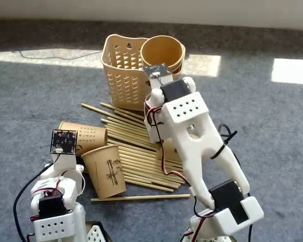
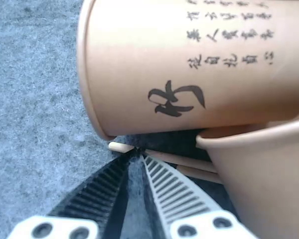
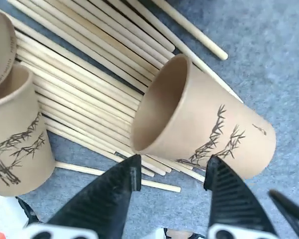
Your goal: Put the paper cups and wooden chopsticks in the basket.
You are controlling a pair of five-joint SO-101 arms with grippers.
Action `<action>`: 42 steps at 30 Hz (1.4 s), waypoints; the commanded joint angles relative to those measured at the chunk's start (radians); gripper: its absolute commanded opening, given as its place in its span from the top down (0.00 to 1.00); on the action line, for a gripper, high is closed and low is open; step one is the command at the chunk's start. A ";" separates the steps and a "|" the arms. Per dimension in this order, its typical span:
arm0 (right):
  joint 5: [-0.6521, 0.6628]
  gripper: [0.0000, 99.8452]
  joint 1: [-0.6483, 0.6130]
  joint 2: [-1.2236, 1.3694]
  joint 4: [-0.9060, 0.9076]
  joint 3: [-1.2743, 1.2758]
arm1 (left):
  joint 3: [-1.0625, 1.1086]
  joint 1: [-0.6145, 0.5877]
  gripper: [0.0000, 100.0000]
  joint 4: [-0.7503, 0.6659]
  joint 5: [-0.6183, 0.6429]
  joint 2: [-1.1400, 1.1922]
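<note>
On the grey carpeted desk, a paper cup (image 3: 204,124) lies on its side over the spread chopsticks (image 3: 79,84), its long axis slanting just ahead of the right end effector (image 3: 174,167), whose jaws are partly open and empty, with the basket (image 1: 118,80) beyond.

The grey-carpeted desk (image 1: 272,131) carries a perforated plastic basket (image 1: 122,75), a spread of wooden chopsticks (image 1: 136,156), one loose chopstick (image 1: 141,197), and paper cups (image 1: 86,136) lying on and beside them.

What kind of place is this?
Probably an indoor robot practice setup on grey carpet: sunlight patches cross it, and two arms stand over cups, chopsticks and a basket.
</note>
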 commanded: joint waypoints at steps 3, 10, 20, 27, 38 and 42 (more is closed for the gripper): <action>0.023 0.79 0.018 -0.087 -0.015 -0.001 | 0.010 -0.008 0.98 -0.017 -0.002 -0.008; 0.023 0.79 0.021 0.015 -0.122 0.028 | 0.010 -0.008 0.98 -0.017 -0.002 -0.008; 0.029 0.79 0.096 0.108 -0.145 0.028 | 0.010 -0.027 0.98 -0.017 -0.002 -0.008; 0.198 0.90 0.191 0.105 -0.088 0.030 | 0.010 -0.041 0.98 -0.017 -0.002 -0.008; 0.359 0.99 0.329 0.070 -0.039 0.028 | 0.010 -0.042 0.98 -0.017 -0.002 -0.008; 0.442 1.00 0.361 -0.045 -0.039 0.030 | 0.010 -0.042 0.98 -0.017 -0.002 -0.008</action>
